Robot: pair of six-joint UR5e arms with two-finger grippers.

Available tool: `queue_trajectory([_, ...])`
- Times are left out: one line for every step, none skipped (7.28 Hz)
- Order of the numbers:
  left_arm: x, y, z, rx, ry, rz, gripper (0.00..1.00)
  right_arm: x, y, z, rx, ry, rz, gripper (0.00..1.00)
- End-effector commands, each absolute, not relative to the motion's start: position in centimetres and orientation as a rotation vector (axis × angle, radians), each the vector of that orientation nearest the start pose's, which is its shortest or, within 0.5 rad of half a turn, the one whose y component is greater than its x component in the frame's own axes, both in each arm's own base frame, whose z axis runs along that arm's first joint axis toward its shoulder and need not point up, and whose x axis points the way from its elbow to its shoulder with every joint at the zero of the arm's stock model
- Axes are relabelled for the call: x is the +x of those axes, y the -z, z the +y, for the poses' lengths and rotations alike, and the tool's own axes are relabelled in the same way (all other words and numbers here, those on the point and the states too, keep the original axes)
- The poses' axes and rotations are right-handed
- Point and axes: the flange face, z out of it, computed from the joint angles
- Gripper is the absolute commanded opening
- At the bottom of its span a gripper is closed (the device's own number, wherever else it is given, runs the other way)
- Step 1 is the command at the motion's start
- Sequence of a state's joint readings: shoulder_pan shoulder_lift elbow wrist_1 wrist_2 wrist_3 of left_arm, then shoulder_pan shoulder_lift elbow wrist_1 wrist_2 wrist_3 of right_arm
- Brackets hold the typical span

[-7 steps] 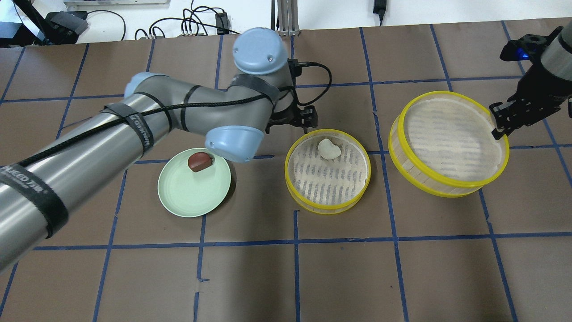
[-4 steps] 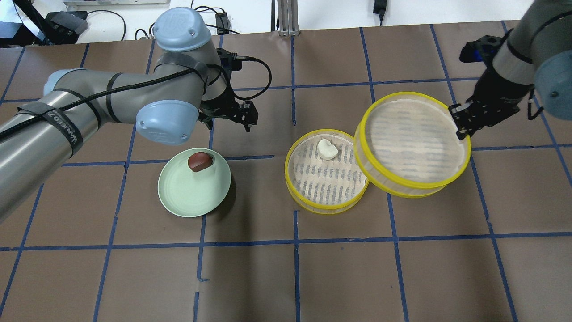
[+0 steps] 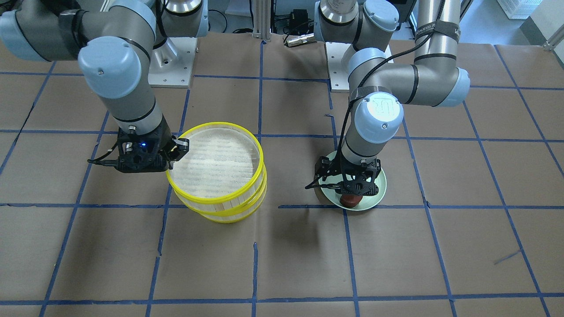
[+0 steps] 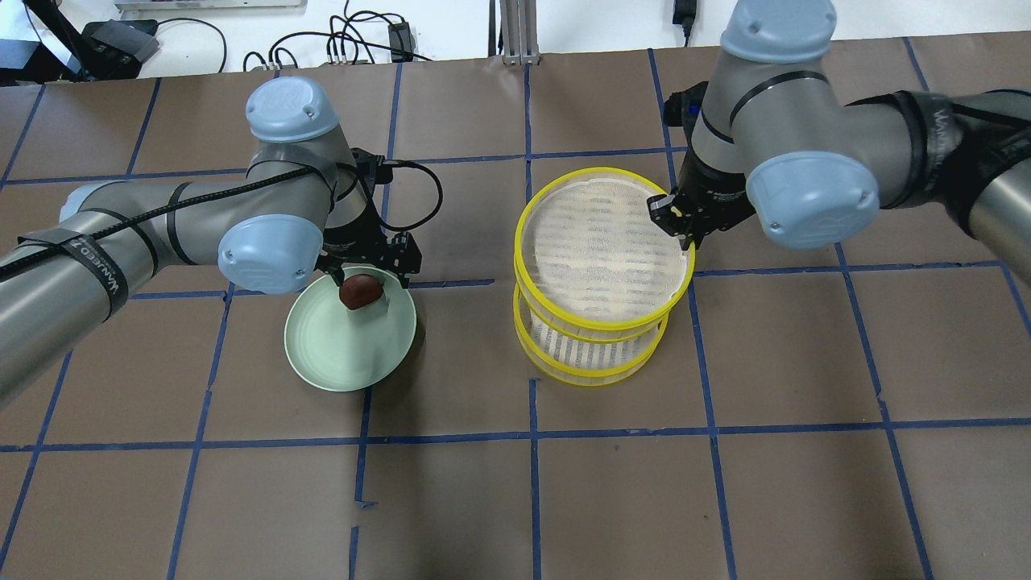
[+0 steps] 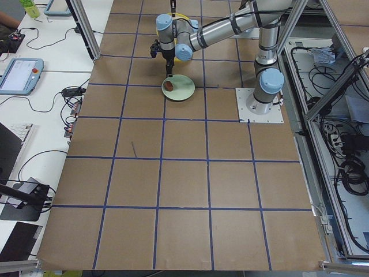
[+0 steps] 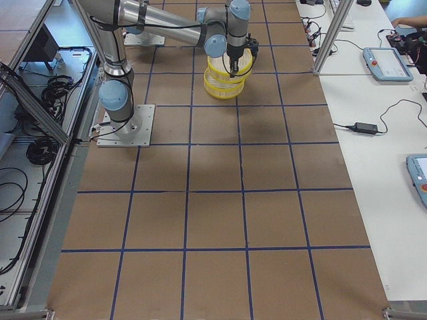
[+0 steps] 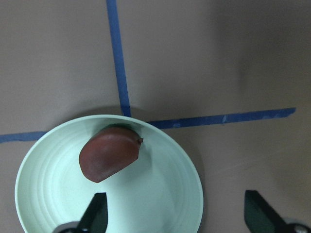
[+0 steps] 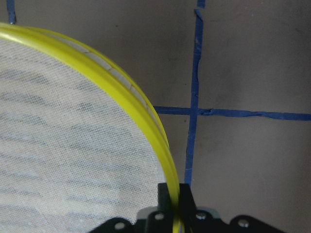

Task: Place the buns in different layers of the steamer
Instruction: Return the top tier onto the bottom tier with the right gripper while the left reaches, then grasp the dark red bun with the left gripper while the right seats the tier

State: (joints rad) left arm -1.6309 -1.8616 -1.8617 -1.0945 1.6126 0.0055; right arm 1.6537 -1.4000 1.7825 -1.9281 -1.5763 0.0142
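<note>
Your right end effector (image 4: 683,229) has swung the yellow-rimmed, mesh-lined upper tier (image 4: 596,250) over the lower tier (image 4: 592,379), still pinching its rim. The left end effector (image 7: 176,199) now hangs spread wide above the smooth reddish-brown bun (image 7: 111,153) on the ribbed pale green plate (image 7: 48,194); its wrist cap (image 3: 378,113) reads "UR".

The dark reddish-brown rounded bun (image 4: 360,291) sits against a pale green round plate (image 4: 326,362), the upper round steamer tier (image 4: 600,242) and lower round steamer tier (image 4: 592,377) both show yellow rims, pale slatted sides and white mesh, and the brown surface (image 4: 725,491) bears a blue-taped grid.
</note>
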Motion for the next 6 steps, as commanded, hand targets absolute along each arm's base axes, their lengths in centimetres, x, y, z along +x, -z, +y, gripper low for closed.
queue_trajectory([-15.6, -21.5, -54.0, 0.105, -0.152, 3.049, 1.0, 18.1, -31.5, -51.2, -0.121, -0.109, 3.201, 0.02])
queue_trajectory([-15.4, -21.1, -54.5, 0.123, -0.141, 3.049, 1.0, 17.8, -30.8, -51.0, -0.124, -0.13, 3.223, 0.02])
queue_trajectory([-14.3, -21.3, -55.0, 0.146, -0.135, 3.05, 1.0, 18.0, -30.4, -51.0, -0.125, -0.138, 3.208, 0.02])
queue_trajectory([-13.1, -21.2, -55.4, 0.169, -0.135, 3.053, 1.0, 18.0, -30.3, -51.0, -0.125, -0.138, 3.205, 0.02])
queue_trajectory([-12.7, -21.1, -55.5, 0.19, -0.136, 3.053, 1.0, 18.1, -30.1, -51.1, -0.122, -0.138, 3.203, 0.02])
queue_trajectory([-12.8, -20.8, -55.6, 0.188, -0.138, 3.056, 1.0, 18.1, -30.1, -51.2, -0.122, -0.133, 3.203, 0.02])
